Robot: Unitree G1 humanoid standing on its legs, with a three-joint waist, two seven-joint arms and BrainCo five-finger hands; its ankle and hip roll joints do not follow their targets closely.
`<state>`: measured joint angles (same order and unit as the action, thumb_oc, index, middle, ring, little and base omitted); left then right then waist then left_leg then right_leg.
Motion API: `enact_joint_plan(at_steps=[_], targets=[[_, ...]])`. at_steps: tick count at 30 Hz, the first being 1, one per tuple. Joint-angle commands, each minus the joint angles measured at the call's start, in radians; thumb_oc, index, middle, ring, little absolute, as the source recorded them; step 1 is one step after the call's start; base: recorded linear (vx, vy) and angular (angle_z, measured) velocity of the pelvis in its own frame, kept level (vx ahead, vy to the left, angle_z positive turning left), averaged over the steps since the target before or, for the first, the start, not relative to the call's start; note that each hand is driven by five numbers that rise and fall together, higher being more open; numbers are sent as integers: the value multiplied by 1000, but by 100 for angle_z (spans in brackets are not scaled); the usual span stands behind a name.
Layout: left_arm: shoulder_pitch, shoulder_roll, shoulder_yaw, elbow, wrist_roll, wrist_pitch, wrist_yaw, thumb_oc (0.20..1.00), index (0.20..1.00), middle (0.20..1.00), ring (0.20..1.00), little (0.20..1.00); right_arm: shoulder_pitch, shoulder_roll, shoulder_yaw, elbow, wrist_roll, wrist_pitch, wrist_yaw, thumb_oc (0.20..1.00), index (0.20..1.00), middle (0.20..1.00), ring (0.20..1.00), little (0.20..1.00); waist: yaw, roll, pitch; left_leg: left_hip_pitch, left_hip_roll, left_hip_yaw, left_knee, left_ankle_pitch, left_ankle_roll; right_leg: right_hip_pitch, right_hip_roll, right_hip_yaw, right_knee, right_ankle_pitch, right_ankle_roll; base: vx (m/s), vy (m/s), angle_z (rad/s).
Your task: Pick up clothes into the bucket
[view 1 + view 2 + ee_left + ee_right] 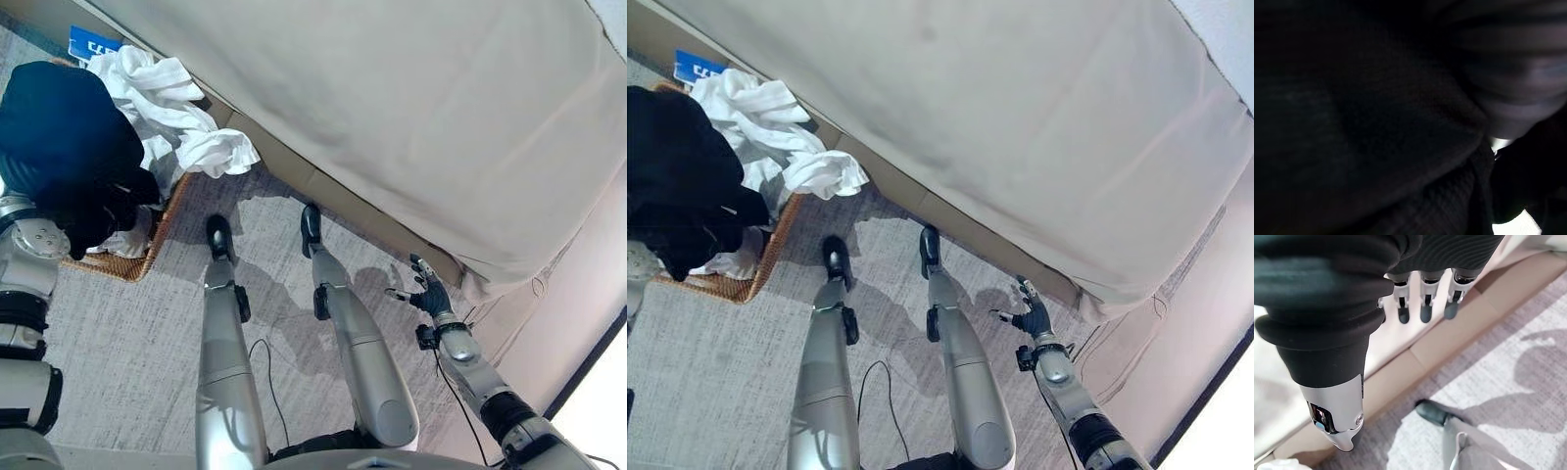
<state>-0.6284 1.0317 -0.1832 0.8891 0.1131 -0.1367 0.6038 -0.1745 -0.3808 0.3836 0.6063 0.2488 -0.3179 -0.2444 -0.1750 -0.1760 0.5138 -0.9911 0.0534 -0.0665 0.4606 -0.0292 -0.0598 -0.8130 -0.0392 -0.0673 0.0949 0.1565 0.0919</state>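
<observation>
Woven wicker basket [155, 257] heaped with crumpled white cloth [167, 108] | dark knit garment [64, 137] draped over left hand, which is gripping it | right hand [427, 292] spread, empty, well apart.

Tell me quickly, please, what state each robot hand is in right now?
Left robot hand: closed, gripping the black garment over the wicker basket.
Right robot hand: open, holding nothing.

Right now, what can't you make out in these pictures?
- Left hand: hidden under the dark garment in the eye views, so its fingers can't be seen.
- Left wrist view: dark cloth blocks the camera.
- Wicker basket: inside covered by the white clothes and the dark garment.
- Right hand: open, empty.
</observation>
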Motion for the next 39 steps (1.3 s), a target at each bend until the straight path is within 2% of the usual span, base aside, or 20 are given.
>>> enact_joint_plan(at_steps=[1, 3, 4, 5, 16, 23, 26, 31, 32, 33, 35, 39], targets=[[-1, 131, 52, -19, 30, 4, 15, 200, 200, 200, 200, 200, 45, -29, 22, -47, 44, -34, 9, 1000, 1000, 1000, 1000, 1000, 55, -137, 6, 43, -57, 9, 32, -67, 33, 21, -73, 7, -7, 24, 74, 0, 0, 0], [9, 121, 65, -16, 3, 7, -8, 200, 200, 200, 200, 200, 48, -29, 17, -49, 51, -30, 14, 1000, 1000, 1000, 1000, 1000, 57, -134, 6, 38, -59, 4, 30, -66, 34, 17, -72, 1, -7, 22, 72, 17, -19, 3], [11, 121, 67, -16, 3, 7, -8, 583, 583, 583, 583, 583, 48, -29, 17, -49, 51, -30, 14, 1000, 1000, 1000, 1000, 1000, 57, -134, 6, 38, -59, 4, 30, -66, 34, 17, -72, 1, -7, 22, 72, 22, -21, 3], [16, 105, 84, -2, -30, 22, -45, 1000, 1000, 1000, 1000, 1000, 54, -30, 14, -52, 50, -25, 22, 1000, 1000, 1000, 1000, 1000, 59, -134, 6, 37, -60, 0, 28, -66, 34, 14, -69, -2, -8, 20, 70, 0, 0, 0], [37, 91, 148, 15, -107, 24, -75, 1000, 1000, 1000, 1000, 1000, 66, -30, 3, -55, 56, -15, 49, 1000, 1000, 1000, 1000, 1000, 62, -142, 6, 38, -61, -15, 9, -58, 29, 15, -63, -19, -13, 13, 63, 6, -26, 2], [78, 94, 152, 3, -65, 34, -94, 1000, 1000, 1000, 1000, 1000, 70, -33, 1, -63, 56, -14, 64, 1000, 1000, 1000, 1000, 1000, 66, -134, 6, 52, -61, -20, 10, -58, 27, 24, -60, -20, -3, 5, 60, 1, -19, 1], [130, 56, 182, -40, -78, 22, -110, 1000, 1000, 1000, 1000, 1000, 77, -29, -4, -53, 47, -7, 66, 1000, 1000, 1000, 1000, 1000, 76, -115, 6, 73, -63, -26, 1, -52, 27, 34, -62, -21, 12, -8, 56, -8, -43, 0], [224, -97, 218, -87, -162, -23, -143, 1000, 1000, 1000, 1000, 1000, 73, -20, -27, -4, 29, 9, 53, 1000, 1000, 1000, 1000, 1000, 99, -68, 6, 155, -72, -24, -27, -45, 28, 86, -67, -23, 60, -42, 48, -24, -49, 6], [251, -163, 226, -114, -198, -47, -148, 1000, 1000, 1000, 1000, 1000, 68, -13, -39, 31, 25, 13, 49, 1000, 1000, 1000, 1000, 1000, 110, -50, 6, 192, -73, -22, -36, -45, 27, 108, -67, -24, 74, -53, 45, -21, -10, 9], [273, -189, 227, -129, -207, -53, -154, 1000, 1000, 1000, 1000, 1000, 63, -16, -48, 44, 20, 21, 46, 1000, 1000, 1000, 1000, 1000, 114, -39, 6, 209, -76, -21, -36, -45, 30, 125, -68, -22, 82, -58, 43, -20, -25, 6], [312, -293, 220, -145, -301, -102, -176, 1000, 1000, 1000, 1000, 1000, 51, -18, -66, 81, 2, 26, 33, 1000, 1000, 1000, 1000, 1000, 125, -7, 6, 279, -78, -20, -59, -40, 29, 173, -68, -20, 99, -78, 37, -9, -13, 8], [398, -438, 185, -149, -377, -137, -248, 1000, 1000, 1000, 1000, 1000, 41, -31, -121, 143, -21, 43, 16, 1000, 1000, 1000, 1000, 1000, 142, 65, 6, 439, -84, -16, -121, -26, 29, 284, -67, -13, 142, -126, 24, 6, -4, 2]])
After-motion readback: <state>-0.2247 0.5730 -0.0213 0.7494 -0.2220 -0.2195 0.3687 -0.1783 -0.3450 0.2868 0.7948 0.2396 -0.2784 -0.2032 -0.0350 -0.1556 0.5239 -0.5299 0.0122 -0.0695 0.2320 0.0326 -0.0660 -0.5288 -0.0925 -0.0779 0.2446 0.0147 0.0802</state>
